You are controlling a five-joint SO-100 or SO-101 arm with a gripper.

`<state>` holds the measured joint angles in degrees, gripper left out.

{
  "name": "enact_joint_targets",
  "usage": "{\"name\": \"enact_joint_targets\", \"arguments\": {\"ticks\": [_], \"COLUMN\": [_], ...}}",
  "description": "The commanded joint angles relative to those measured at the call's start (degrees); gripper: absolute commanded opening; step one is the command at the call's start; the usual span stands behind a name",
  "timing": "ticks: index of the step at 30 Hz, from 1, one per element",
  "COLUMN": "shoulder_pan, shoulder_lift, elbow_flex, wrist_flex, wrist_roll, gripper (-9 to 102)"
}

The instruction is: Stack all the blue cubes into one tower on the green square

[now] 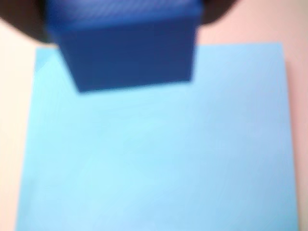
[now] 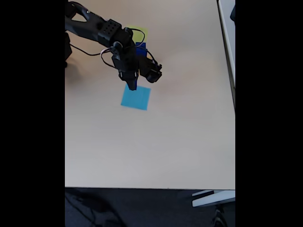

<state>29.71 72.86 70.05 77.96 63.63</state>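
Note:
In the wrist view a dark blue cube (image 1: 130, 53) fills the top, blurred and close, with dark fingers (image 1: 24, 21) at both its sides. My gripper (image 1: 125, 19) is shut on this cube and holds it just above the far edge of a light-blue paper square (image 1: 154, 159). In the fixed view the gripper (image 2: 131, 86) points down at the top edge of that light-blue square (image 2: 136, 98). Behind the arm lies the yellow-green square (image 2: 141, 32), partly hidden. Another blue cube (image 2: 140, 49) stands at its near edge.
The black arm (image 2: 102, 30) reaches in from the top left of the beige table (image 2: 156, 142), with cables looping around the wrist. The table's front edge runs along the bottom, and a white object (image 2: 213, 197) lies beyond it at the lower right.

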Motion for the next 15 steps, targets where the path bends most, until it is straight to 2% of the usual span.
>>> {"name": "enact_joint_targets", "arguments": {"ticks": [1,15], "shoulder_pan": [-0.2,-12.8], "shoulder_lift": [6.4,12.8], "elbow_flex": [-7.4,-20.4], "wrist_flex": [4.0,14.5], "wrist_roll": [-0.3,11.9], "gripper": [5,4]}}
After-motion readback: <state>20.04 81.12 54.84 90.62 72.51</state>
